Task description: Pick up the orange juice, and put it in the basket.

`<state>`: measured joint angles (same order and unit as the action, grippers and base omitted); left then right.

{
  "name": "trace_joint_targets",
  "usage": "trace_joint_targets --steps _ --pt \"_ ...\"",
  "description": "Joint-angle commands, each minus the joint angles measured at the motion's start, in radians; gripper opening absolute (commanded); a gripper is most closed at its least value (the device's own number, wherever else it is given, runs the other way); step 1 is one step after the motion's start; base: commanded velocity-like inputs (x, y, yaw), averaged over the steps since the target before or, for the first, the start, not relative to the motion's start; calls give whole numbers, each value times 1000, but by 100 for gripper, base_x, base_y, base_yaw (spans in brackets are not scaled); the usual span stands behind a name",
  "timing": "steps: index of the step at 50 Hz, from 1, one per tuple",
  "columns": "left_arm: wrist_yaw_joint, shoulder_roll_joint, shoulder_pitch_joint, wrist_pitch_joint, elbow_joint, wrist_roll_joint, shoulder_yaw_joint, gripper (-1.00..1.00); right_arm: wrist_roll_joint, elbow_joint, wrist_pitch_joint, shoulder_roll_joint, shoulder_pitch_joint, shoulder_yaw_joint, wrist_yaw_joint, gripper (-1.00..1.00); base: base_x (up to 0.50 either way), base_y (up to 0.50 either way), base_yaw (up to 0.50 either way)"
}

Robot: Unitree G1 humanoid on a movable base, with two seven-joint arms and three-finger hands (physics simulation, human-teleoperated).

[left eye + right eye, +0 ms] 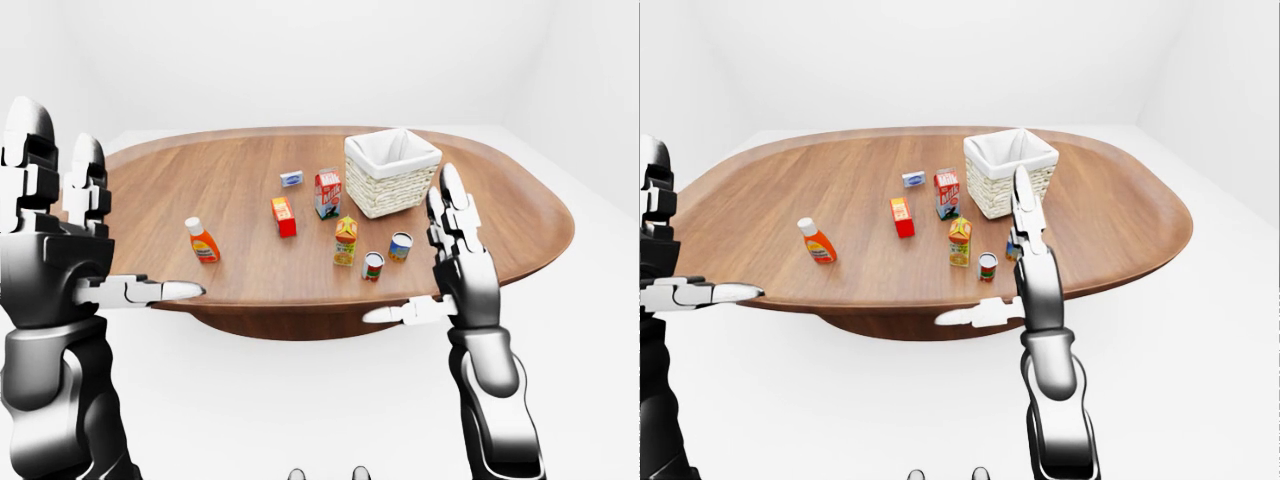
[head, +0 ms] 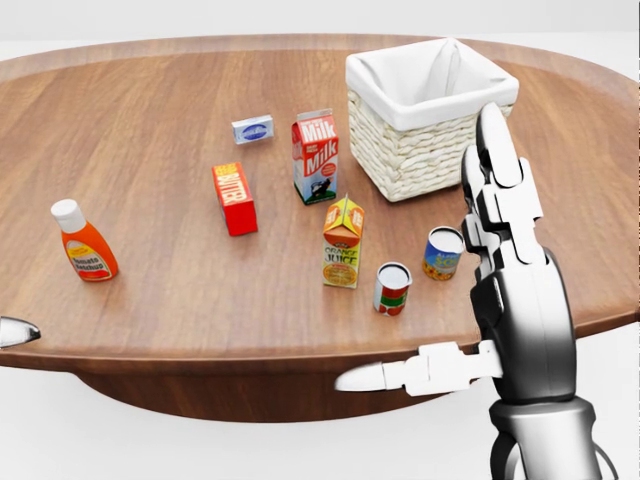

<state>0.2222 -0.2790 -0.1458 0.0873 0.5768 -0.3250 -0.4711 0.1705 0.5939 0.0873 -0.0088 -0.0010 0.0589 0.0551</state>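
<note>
The orange juice carton (image 2: pixel 342 243) stands upright on the round wooden table (image 2: pixel 170 300), near the middle of the head view. The wicker basket (image 2: pixel 420 165) with a white liner stands up and to the right of it. My right hand (image 2: pixel 455 290) is open and empty, raised over the table's near edge to the right of the carton, with the thumb pointing left. My left hand (image 1: pixel 110 220) is open and empty, raised at the far left of the left-eye view, well away from the carton.
A milk carton (image 2: pixel 316 155) stands just above the juice. A red butter box (image 2: pixel 233 198) and a small blue-white box (image 2: pixel 252 129) lie to the left. An orange sauce bottle (image 2: pixel 84 242) stands far left. Two cans (image 2: pixel 392 288) (image 2: pixel 443 252) stand right of the juice.
</note>
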Motion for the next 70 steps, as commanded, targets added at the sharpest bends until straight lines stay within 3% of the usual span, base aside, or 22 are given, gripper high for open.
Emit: trace_joint_targets --steps 1,9,20,70 --pt "-14 -18 -10 0 -49 -29 -17 100 76 71 0 0 -2 22 29 100 7 -50 0" --pt "-18 -16 10 0 -6 -45 -23 100 112 68 0 2 -1 30 40 100 7 -50 0" --pt "-10 -13 -6 0 -75 -25 0 100 170 65 0 -8 3 38 55 100 17 -48 0" --pt "-4 -9 9 0 -24 -38 -13 100 311 68 0 -3 32 73 106 100 50 -11 0"
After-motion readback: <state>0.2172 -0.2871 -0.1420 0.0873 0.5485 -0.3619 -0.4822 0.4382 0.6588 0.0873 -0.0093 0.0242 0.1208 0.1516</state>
